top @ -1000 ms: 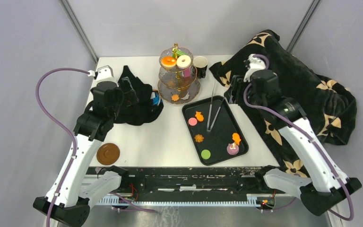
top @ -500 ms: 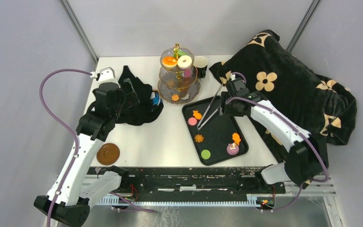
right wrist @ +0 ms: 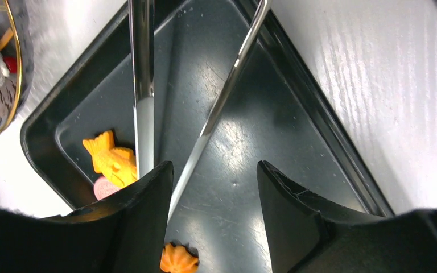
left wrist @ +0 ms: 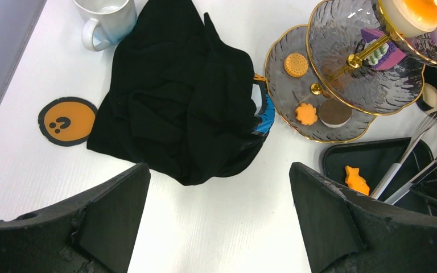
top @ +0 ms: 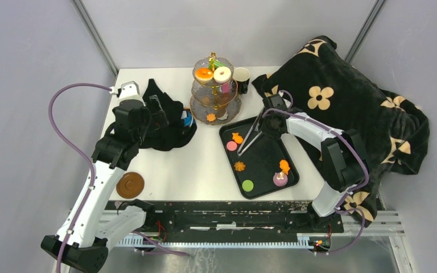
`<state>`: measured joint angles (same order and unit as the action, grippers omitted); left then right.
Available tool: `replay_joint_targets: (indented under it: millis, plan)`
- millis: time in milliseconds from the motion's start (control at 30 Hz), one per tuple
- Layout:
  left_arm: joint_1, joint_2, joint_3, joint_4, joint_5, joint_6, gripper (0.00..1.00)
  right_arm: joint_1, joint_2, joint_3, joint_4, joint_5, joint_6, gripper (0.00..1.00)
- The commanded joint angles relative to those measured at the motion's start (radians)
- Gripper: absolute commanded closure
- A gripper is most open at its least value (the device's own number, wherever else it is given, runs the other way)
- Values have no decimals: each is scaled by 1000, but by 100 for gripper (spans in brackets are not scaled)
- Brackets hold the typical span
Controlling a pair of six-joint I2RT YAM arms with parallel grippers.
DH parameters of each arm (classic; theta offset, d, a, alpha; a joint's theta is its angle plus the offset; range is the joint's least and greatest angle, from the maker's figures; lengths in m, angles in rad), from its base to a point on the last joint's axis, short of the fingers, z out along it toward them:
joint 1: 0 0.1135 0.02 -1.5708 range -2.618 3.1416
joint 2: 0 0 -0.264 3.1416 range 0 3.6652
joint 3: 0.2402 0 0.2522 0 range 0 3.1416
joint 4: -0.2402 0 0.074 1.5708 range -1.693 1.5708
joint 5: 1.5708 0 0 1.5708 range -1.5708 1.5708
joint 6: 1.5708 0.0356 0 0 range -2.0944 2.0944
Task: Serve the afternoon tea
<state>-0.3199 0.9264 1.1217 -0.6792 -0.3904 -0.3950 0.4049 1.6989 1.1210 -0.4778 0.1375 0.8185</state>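
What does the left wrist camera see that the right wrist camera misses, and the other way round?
Only the left wrist view shows a white mug, a crumpled black cloth and an orange coaster.

Only the right wrist view shows a pink disc and an orange flower cookie lying in the tray, seen close up.

Both show the black tray, the metal tongs over it, the orange fish treat and the tiered stand. The right wrist view catches only the stand's gold-rimmed edge.

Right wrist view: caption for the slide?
Parted end effector over tongs and black tray, orange fish treat alongside.
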Motion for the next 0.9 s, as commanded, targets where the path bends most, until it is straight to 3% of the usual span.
replay_joint_targets:
  millis: [0, 267, 533, 867]
  plan:
    - [6, -5, -3, 32, -12, -1, 1, -1, 49, 48, 72, 25, 67, 40]
    - [7, 10, -1, 36, -17, 1, 1, -1, 74, 13, 106, 33, 77, 64]
    - [7, 15, 1, 37, -11, -1, 1, -9, 13, -5, 79, 93, 67, 99]
    - [7, 1, 1, 38, 2, -7, 1, -14, -185, -28, -7, 145, -20, 99]
